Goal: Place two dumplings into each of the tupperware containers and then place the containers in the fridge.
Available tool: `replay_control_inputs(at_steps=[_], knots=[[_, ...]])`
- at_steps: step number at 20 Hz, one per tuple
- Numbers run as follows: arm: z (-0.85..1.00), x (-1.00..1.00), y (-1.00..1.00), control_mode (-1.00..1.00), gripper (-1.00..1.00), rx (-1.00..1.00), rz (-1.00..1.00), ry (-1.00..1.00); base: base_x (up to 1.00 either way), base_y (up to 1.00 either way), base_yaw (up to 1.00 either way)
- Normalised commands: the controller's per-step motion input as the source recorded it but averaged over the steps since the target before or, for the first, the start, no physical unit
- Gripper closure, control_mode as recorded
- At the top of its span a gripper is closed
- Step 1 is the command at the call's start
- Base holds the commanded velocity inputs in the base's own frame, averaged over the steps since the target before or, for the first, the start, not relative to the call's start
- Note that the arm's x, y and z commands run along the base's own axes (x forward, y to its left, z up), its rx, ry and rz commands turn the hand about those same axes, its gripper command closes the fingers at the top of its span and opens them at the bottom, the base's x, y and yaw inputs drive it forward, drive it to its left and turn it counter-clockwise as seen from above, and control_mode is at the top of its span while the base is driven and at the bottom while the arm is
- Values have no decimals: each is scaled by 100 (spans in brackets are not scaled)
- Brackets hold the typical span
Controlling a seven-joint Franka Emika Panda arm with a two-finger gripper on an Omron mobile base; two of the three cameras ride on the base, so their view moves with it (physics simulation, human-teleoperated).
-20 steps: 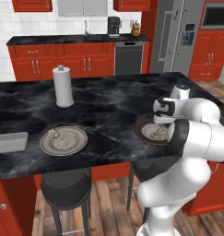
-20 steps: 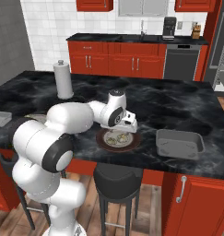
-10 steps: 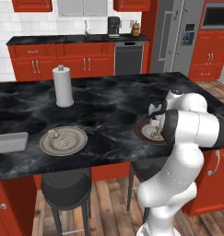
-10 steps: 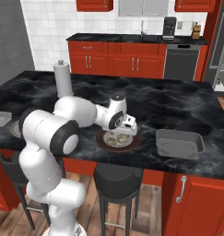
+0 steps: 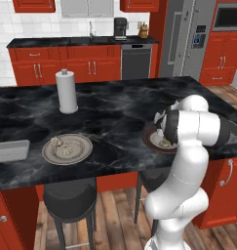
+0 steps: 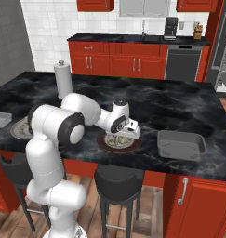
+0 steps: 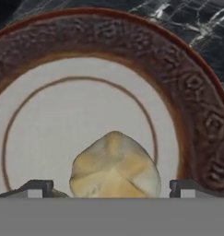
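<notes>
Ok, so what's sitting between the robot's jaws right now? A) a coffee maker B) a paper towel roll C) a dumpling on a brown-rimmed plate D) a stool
C: in the hand view a pale dumpling lies on the brown-rimmed plate, right between the open jaws of the gripper, not yet squeezed.

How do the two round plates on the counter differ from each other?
The brown-rimmed plate is dark with a white centre; the grey plate is pale all over. The brown-rimmed plate lies under the gripper; the grey plate lies apart beside a tupperware container. Both hold dumplings.
</notes>
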Motion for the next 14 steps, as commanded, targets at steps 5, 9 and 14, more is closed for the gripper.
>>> replay_control_inputs(at_steps=[5, 9, 14], knots=[[-10, 0, -1, -100, -100, 0, 0, 0, 0, 0, 0], [-28, 0, 0, -100, -100, 0, 0, 0, 0, 0, 0], [-9, 0, 0, -100, 100, 0, 0, 0, 0, 0, 0]])
